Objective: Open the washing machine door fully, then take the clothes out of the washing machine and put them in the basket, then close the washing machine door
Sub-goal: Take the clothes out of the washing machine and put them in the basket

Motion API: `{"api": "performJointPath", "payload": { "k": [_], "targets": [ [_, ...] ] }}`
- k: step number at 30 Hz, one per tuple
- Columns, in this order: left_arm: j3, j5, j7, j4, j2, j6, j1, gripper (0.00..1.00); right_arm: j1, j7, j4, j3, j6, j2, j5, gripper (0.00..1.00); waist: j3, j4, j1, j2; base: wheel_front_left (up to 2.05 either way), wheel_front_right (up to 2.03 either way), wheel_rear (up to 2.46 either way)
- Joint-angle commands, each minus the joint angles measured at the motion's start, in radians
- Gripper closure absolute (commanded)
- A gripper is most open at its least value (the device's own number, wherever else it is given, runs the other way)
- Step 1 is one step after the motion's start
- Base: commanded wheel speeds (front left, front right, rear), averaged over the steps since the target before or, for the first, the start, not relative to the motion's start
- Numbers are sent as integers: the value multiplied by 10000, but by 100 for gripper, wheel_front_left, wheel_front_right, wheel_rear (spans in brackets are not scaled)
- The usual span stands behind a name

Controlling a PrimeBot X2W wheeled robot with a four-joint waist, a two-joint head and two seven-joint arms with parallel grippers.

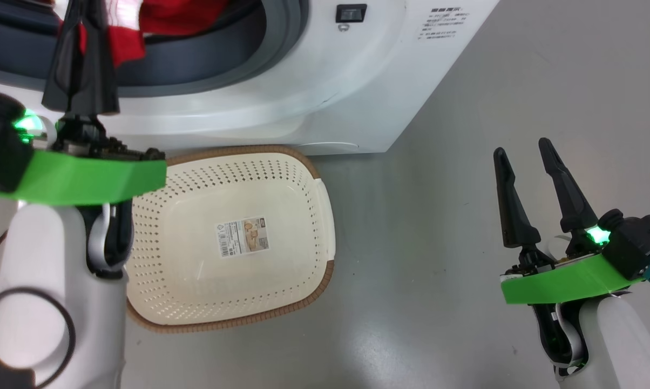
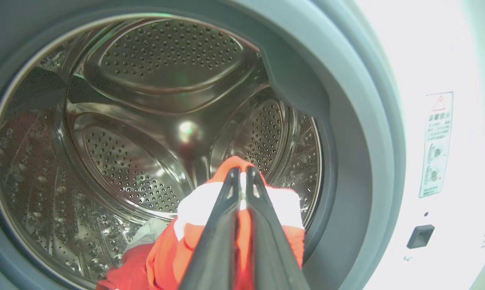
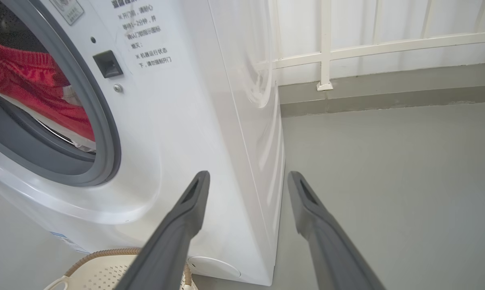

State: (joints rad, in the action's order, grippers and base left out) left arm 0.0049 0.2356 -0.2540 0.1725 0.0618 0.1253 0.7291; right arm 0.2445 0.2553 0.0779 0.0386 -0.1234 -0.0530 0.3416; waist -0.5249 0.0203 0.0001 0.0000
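The left tool [image 2: 240, 172] pinched soft red-and-white clothes [image 2: 166, 249] at the mouth of the big white washing machine [image 1: 303, 92]. The cream perforated plastic basket [image 1: 238, 152] lay on the floor [image 1: 438, 243] before it. The right tool [image 1: 522, 147] stood spread, well apart.

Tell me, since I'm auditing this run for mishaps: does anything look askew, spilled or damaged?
Nothing stands out. The basket sits upright and empty before the washing machine; the left pincer is shut on the red clothes at the drum; the right pincer hangs open, touching nothing.
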Motion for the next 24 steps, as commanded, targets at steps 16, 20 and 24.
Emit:
{"api": "performJointPath", "payload": {
  "k": [16,20,24],
  "targets": [
    [469,-439,-78,-2911,-68,53,-1610,100,-412,65,-227,247,-73,-43,-114,0,152,-77,-1,0,0,0,0],
    [440,-343,-78,-2548,-88,53,-1921,100,-398,65,-229,267,-73,-49,-110,0,121,-78,-1,0,0,0,0],
    [359,-303,-78,-2078,-101,53,-2228,100,-353,65,-247,269,-73,-46,-114,0,22,-83,-1,0,0,0,0]
  ]
}}
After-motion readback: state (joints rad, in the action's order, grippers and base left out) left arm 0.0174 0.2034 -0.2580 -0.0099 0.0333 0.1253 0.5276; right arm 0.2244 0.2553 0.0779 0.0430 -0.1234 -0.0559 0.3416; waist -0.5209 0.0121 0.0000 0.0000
